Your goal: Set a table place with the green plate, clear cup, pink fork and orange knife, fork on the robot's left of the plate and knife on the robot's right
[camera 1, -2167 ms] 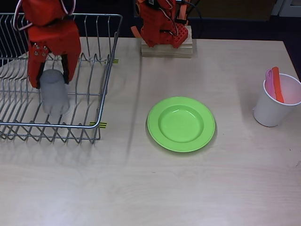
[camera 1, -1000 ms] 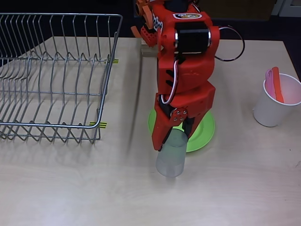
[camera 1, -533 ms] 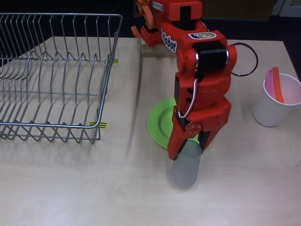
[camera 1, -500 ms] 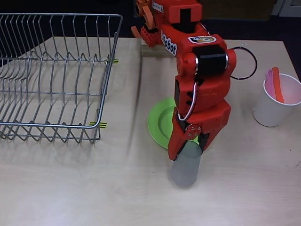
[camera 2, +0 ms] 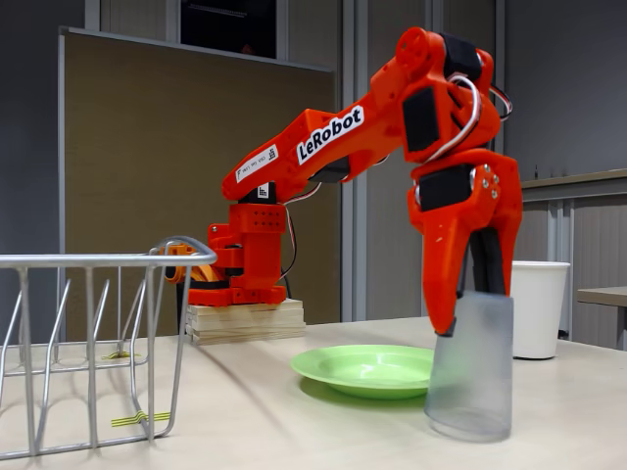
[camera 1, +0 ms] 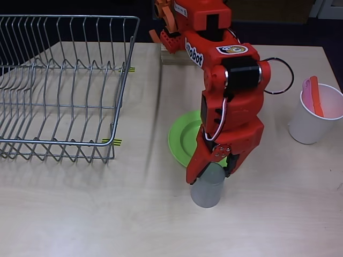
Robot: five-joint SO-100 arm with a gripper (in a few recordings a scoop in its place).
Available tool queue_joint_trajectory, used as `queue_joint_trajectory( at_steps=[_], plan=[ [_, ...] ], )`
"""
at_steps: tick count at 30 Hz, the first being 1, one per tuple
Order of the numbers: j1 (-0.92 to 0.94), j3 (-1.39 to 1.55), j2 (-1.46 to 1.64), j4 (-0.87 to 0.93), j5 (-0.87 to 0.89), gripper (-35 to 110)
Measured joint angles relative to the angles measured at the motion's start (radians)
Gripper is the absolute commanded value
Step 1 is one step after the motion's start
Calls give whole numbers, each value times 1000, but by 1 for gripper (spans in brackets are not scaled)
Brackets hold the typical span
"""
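In the overhead view, a wire dish rack [camera 1: 59, 85] occupies the table's left side. The green plate [camera 1: 182, 140] lies at centre, its right half hidden by the robot [camera 1: 225, 91]. The gripper [camera 1: 210, 170] is releasing the clear cup [camera 1: 207, 187], inverted just below the plate's rim. At right, a white paper cup [camera 1: 311, 126] holds the pink fork [camera 1: 306, 88] and the orange knife [camera 1: 316, 96].
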Motion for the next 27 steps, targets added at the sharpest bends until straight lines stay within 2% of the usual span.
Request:
queue_joint_trajectory(
  at_steps=[13,21,27],
  plan=[
    [-3,-37,0,-8,-18,40],
    [-3,-37,0,-14,-84,36],
    [-48,-37,37,51,-120,33]
  ],
)
